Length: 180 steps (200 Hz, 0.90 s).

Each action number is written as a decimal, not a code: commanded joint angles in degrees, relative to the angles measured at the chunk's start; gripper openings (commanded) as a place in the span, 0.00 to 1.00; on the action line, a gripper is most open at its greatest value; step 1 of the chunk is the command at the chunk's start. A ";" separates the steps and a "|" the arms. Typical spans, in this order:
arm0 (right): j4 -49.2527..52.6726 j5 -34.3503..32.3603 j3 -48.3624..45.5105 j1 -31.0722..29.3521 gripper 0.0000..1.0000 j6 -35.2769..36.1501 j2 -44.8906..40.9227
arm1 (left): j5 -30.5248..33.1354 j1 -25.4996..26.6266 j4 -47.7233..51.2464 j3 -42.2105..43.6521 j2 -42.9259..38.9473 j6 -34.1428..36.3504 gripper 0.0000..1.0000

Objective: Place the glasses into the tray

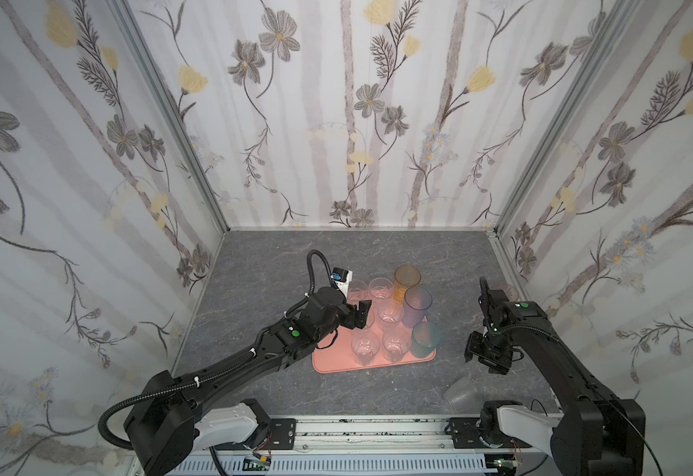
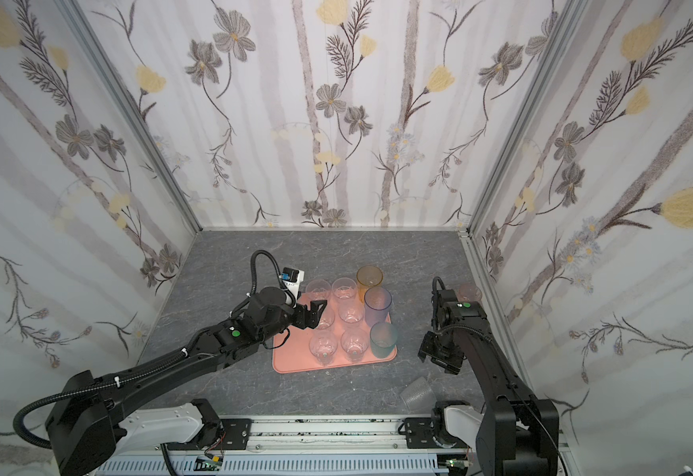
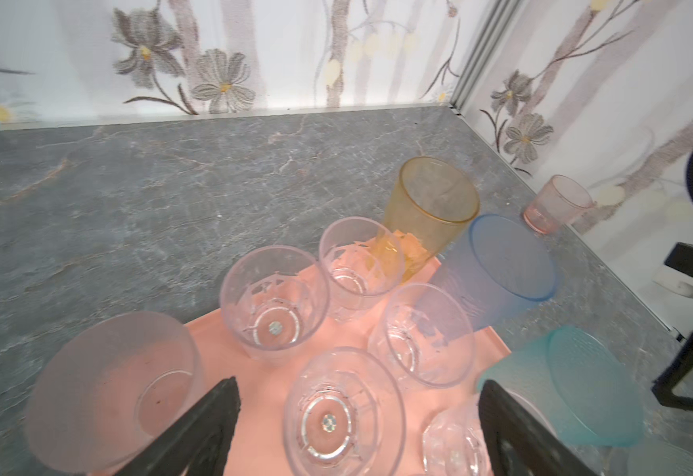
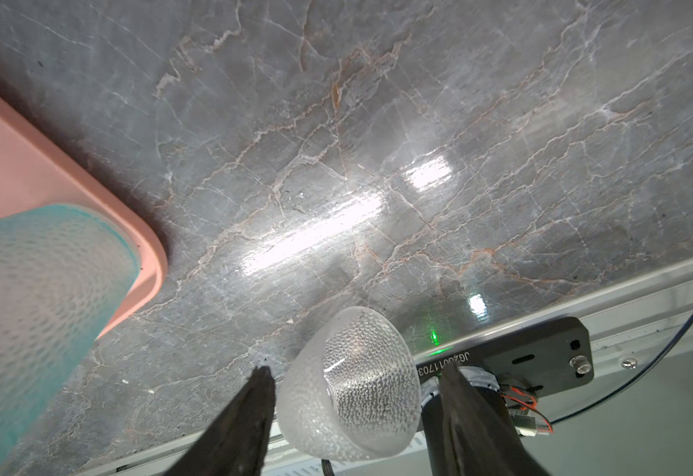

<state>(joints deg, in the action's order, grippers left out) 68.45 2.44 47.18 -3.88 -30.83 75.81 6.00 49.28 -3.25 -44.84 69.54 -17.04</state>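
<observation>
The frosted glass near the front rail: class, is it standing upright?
No, the frosted glass lies tipped on its side on the tabletop.

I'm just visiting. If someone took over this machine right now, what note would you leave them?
Left gripper: open, empty, over the tray.
Right gripper: open, empty, above the textured glass.
Done: ten glasses stand on the tray.
Left: the textured glass, lying on its side at the table's near edge, and the pink glass, upright by the side wall.
</observation>
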 commanded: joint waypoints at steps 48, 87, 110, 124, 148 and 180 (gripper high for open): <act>-1.50 4.43 -1.15 -0.97 0.64 1.45 2.81 | -4.25 20.84 -2.74 -5.60 11.91 -2.12 0.88; -3.48 7.39 0.40 -1.38 0.64 1.55 3.95 | -5.98 26.40 -3.61 -6.81 18.58 -2.21 0.78; -3.78 7.47 1.08 -2.36 0.65 -0.63 1.78 | -8.16 27.42 -4.23 -6.31 20.91 -2.03 0.72; -3.74 8.08 -0.27 -2.80 0.68 -1.42 0.01 | -9.77 27.30 -5.25 -5.45 22.13 -2.01 0.68; -4.34 8.72 -2.15 -5.55 0.72 -3.42 -3.18 | -13.16 26.72 -7.97 -3.85 23.70 -2.82 0.61; -6.51 8.30 -2.57 -11.31 0.75 -7.10 -5.71 | -14.91 25.07 -9.71 -2.47 25.29 -3.63 0.49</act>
<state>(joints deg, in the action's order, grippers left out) 65.10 10.15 44.93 -11.75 -34.22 71.09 -6.35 75.50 -8.84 -48.07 93.71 -19.53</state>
